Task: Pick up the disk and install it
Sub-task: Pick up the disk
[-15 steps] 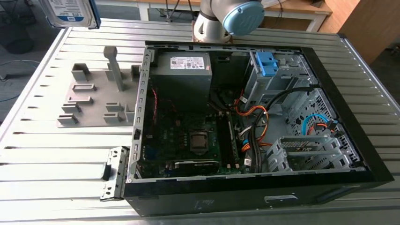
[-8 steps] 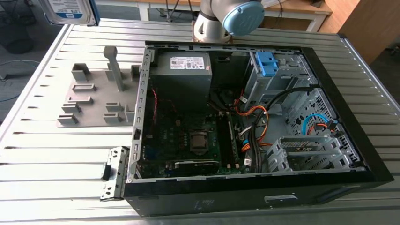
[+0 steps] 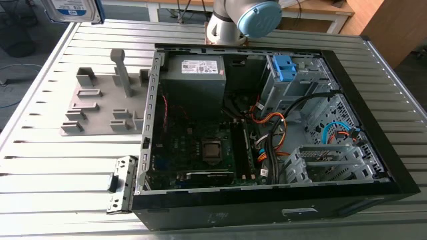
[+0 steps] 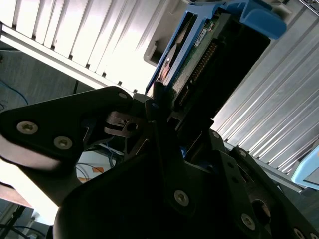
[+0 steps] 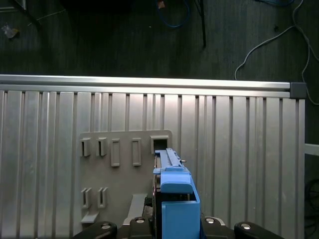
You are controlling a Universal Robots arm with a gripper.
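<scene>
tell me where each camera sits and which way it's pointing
Exterior view: off the arm, looking down into the open computer case on the slatted table; the arm shows.
First wrist view: on the wrist, facing down past the disk at the grey fixture plate.
Second wrist view: by the wrist, looking along the fingers, shut on the disk.
Shared: all three show the disk and table.
</scene>
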